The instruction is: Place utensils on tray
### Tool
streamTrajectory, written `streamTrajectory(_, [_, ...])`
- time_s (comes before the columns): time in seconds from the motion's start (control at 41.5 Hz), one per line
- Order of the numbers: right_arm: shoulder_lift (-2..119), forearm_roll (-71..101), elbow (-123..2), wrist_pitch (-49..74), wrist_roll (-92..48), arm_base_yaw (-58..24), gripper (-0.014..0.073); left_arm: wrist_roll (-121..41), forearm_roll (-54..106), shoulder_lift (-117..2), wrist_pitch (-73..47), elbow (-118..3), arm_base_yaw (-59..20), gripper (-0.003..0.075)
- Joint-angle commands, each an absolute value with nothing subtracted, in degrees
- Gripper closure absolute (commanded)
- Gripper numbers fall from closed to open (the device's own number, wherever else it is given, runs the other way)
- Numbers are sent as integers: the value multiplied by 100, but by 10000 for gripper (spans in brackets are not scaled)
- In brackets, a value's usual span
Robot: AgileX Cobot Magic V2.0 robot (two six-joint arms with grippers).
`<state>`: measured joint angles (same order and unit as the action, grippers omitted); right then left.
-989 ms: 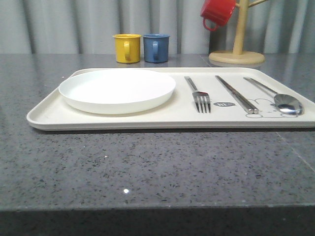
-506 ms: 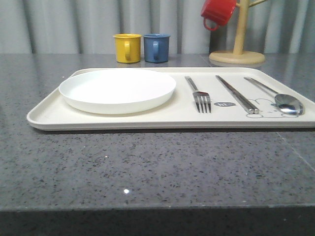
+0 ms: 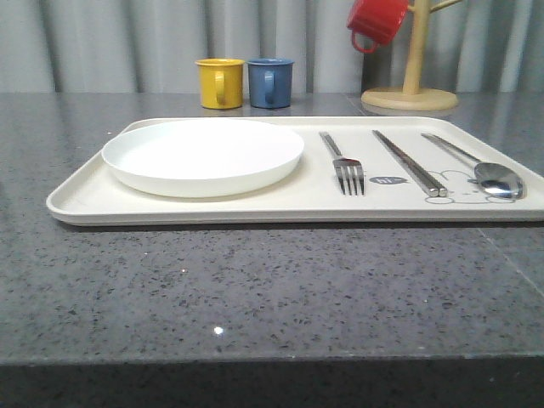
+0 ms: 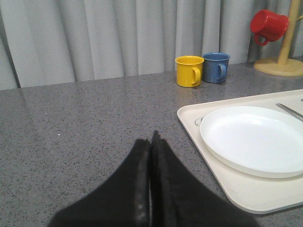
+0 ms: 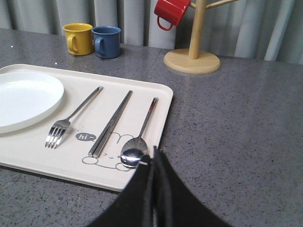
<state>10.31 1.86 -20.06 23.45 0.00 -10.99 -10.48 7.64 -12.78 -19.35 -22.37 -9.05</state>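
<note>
The cream tray (image 3: 85,200) lies across the grey table with a fork (image 3: 343,161), a pair of chopsticks (image 3: 408,162) and a spoon (image 3: 484,170) lying side by side on its right half. The right wrist view has the same fork (image 5: 71,118), chopsticks (image 5: 111,123) and spoon (image 5: 141,135) on the tray (image 5: 38,151). My right gripper (image 5: 155,153) is shut and empty, hovering near the tray's front right corner, close to the spoon bowl. My left gripper (image 4: 151,138) is shut and empty over bare table, left of the tray (image 4: 189,118).
A round white plate (image 3: 202,155) fills the tray's left half. Behind the tray stand a yellow mug (image 3: 219,82) and a blue mug (image 3: 270,82). A wooden mug tree (image 3: 410,89) with a red mug (image 3: 376,21) stands at the back right.
</note>
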Motion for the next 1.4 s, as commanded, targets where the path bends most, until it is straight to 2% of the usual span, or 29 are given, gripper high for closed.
streamTrajectory(0.0, [1087,150,-2149,1863,-88,-1088,706,-982,829,-1342,-1445,-2391,-899,739])
streamTrajectory(0.241, [1087,150,-2149,1863,-88,-1088,706,-982,819,-1114,-1253,-2079,-779,739])
streamTrajectory(0.579, [1087,150,-2149,1863,-88,-1088,706,-982,782,180,-1104,-752,-101,739])
streamTrajectory(0.989, [1087,150,-2149,1859,-88,-1088,706,-982,713,161,36,47,-101,739])
streamTrajectory(1.375, [1087,150,-2149,1859,-88,-1088,706,-982,713,150,53,47,-101,739])
